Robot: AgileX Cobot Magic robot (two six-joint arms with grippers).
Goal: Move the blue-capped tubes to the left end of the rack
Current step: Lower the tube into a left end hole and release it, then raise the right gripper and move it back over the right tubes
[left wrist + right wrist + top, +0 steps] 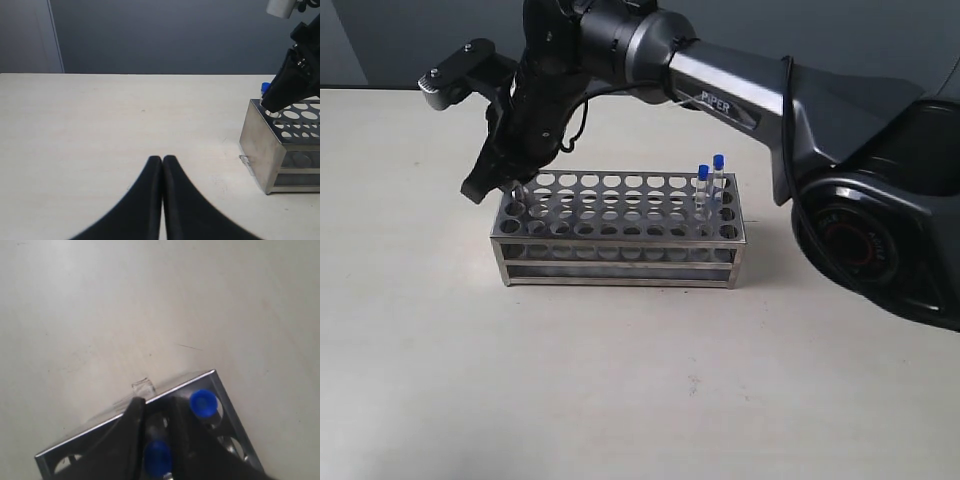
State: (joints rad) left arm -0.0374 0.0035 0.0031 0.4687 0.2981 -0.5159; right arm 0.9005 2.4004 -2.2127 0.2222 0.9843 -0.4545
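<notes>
The steel rack (620,250) stands mid-table. Two blue-capped tubes (703,186) (718,176) stand upright in holes at its right end. My right gripper (516,192) reaches across to the rack's left end. In the right wrist view this gripper (156,412) is shut on a blue-capped tube (157,457) over the rack's corner (100,432). Another blue-capped tube (203,402) stands in the corner hole beside it. My left gripper (162,162) is shut and holds nothing, low over bare table, apart from the rack's end wall (265,150). A blue cap (265,88) peeks from behind the right gripper's black fingers (287,87).
The right arm's black links (720,90) and base (880,230) span the back right of the table. A dark wall (175,35) runs behind the far edge. Pale tabletop (620,380) lies in front of the rack and to its left.
</notes>
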